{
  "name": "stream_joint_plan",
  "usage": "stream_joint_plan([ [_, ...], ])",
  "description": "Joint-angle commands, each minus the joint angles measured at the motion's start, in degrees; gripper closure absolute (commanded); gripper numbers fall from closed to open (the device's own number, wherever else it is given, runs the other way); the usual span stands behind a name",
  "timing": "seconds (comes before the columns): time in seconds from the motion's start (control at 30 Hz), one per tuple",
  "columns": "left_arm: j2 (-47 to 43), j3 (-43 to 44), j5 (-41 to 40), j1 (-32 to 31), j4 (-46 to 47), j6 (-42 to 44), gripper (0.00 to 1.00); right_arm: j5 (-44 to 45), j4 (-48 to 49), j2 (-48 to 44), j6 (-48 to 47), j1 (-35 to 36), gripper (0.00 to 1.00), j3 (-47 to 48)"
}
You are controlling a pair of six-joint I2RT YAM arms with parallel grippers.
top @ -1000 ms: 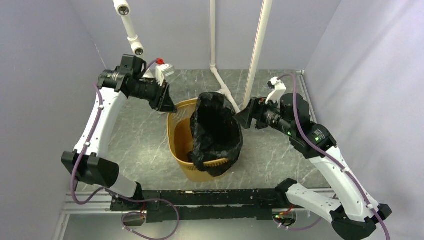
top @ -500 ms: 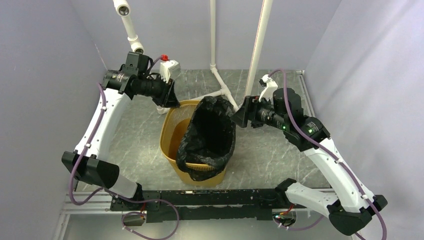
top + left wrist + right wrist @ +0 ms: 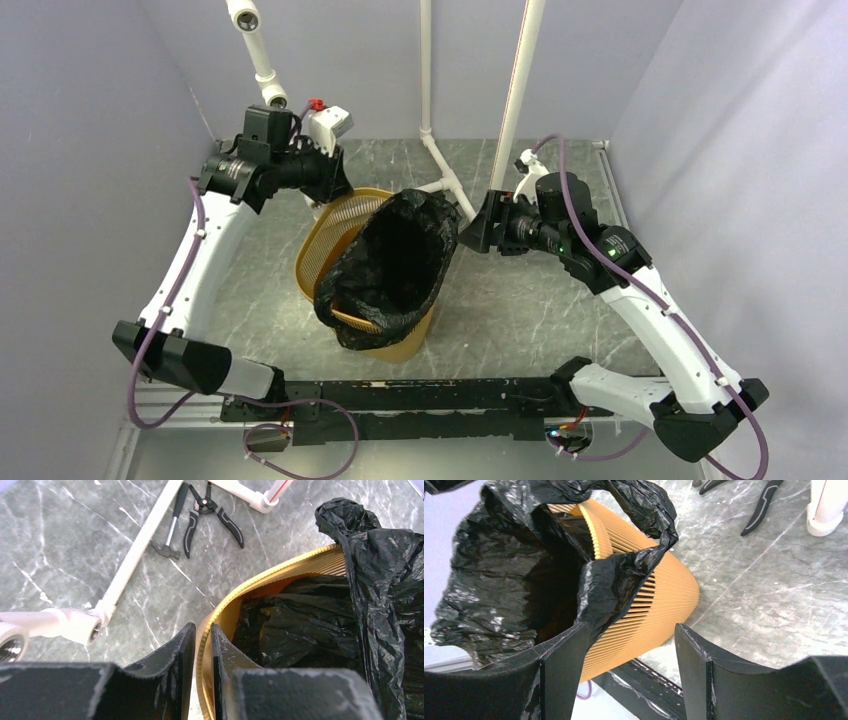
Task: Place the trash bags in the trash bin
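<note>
Inside the tilted trash bin, mid-worktop: the black trash bag, mouth gaping, draped over the right rim, far-left rim bare. On that bare rim, left gripper, pinching it with one finger inside and one outside. At the bag's far-right edge, right gripper, spread wide, one finger against a bag fold. Just beyond the bin, far side: white pipe, hammer, pliers. Bare worktop left and right of the bin; walls close on both sides.
</note>
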Motion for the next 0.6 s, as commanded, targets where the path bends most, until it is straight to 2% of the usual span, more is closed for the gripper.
stream_joint_plan([
  [0.0, -4.6, -2.61, -5.72, -0.36, 7.95, -4.74, 0.78, -1.43, 2.35, -1.95, 4.29, 0.32, 0.32, 3.36],
  [0.2, -6.52, -6.9, -7.56, -0.62, 11.41, -10.48, 0.78, -3.57, 5.79, -2.78, 7.61, 1.75, 0.33, 4.43],
  [0.33, -7.4, -6.91, -10.04, -0.62, 11.28, -11.9, 0.76, 5.01, 0.45, 1.03, 10.48, 6.54, 0.36, 7.91],
  [0.37, -7.57, -6.31, -11.39, -0.62, 10.69, -12.17, 0.72, 7.81, -0.81, 1.85, 11.18, 8.15, 0.37, 8.56],
  [0.5, -8.75, -2.04, -19.69, -0.62, 6.68, -14.23, 0.35, 17.48, -5.86, 4.84, 14.12, 13.83, 0.41, 11.06],
  [0.57, -10.3, -0.4, -23.46, -0.58, 5.14, -15.19, 0.24, 21.68, -8.62, 6.17, 15.42, 15.93, 0.41, 12.26],
])
